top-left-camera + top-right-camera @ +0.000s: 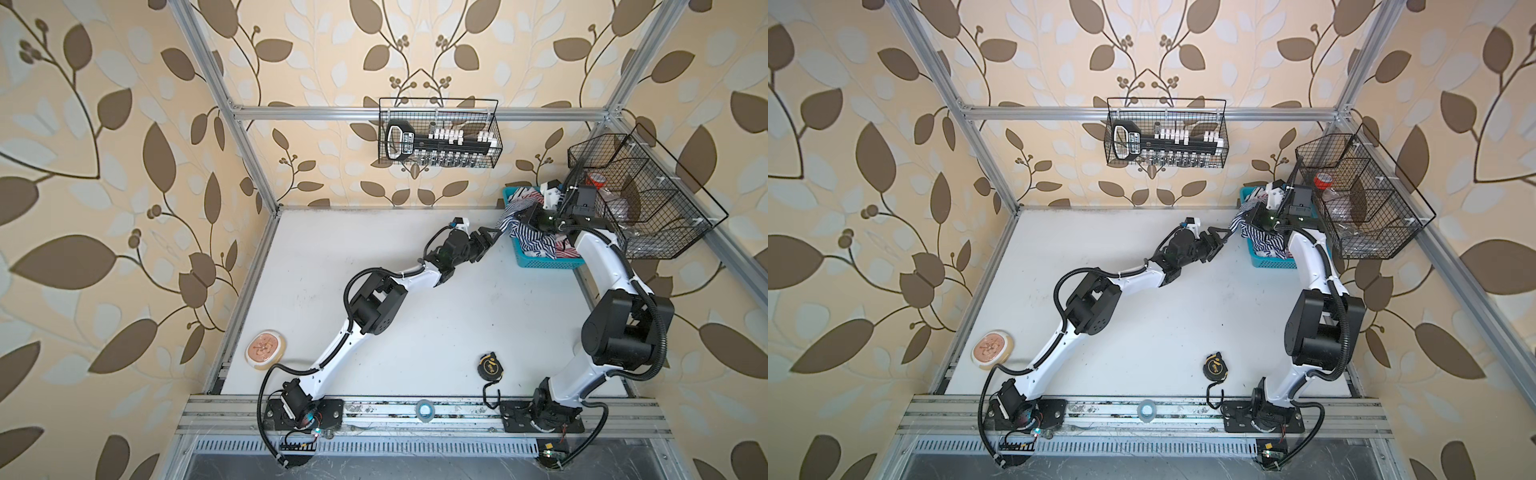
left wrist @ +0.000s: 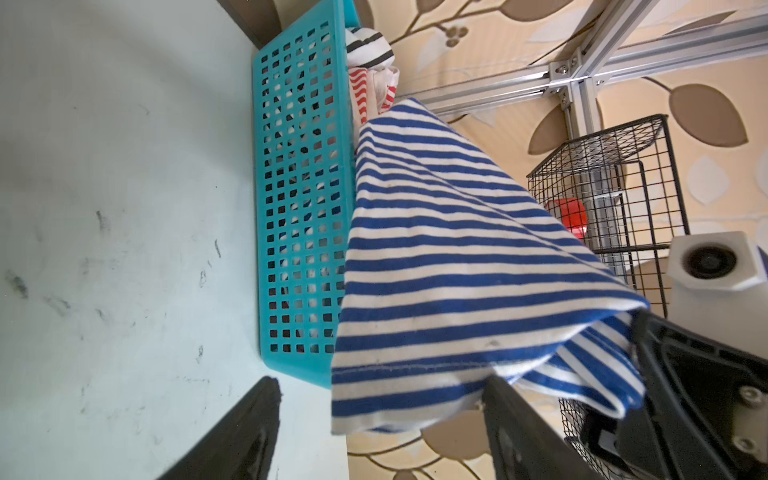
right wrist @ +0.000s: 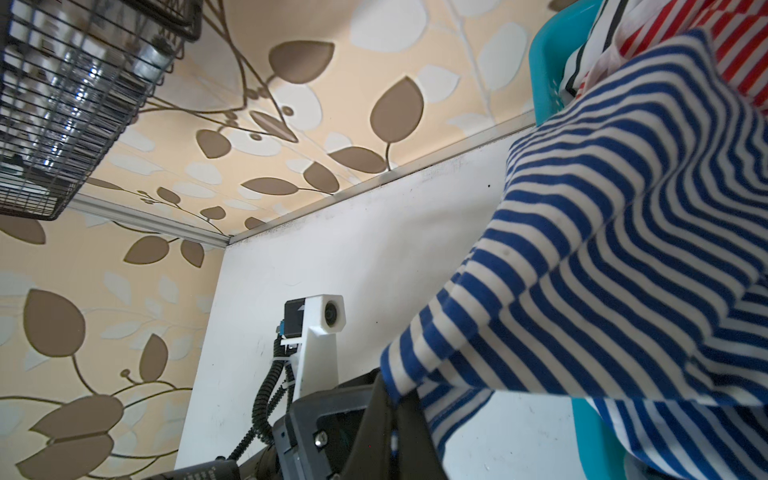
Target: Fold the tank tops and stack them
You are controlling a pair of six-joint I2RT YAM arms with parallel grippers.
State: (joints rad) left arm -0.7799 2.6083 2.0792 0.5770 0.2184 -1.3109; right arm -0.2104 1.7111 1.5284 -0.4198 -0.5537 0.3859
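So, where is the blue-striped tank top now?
In both top views the tank top hangs far right, over the rim of the teal basket, pinched in the right pincer.

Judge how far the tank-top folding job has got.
Done: nothing; no folded top on the table. In hand: the right pincer is shut on the blue-and-white tank top, half out of the teal basket; the open left pincer is beside its hem. To do: the red-and-white top, all folding, stacking.

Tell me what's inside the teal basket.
A navy-and-white tank top, held partly out by the right gripper, a red-and-white tank top and a black-striped cloth. What lies beneath them is covered.
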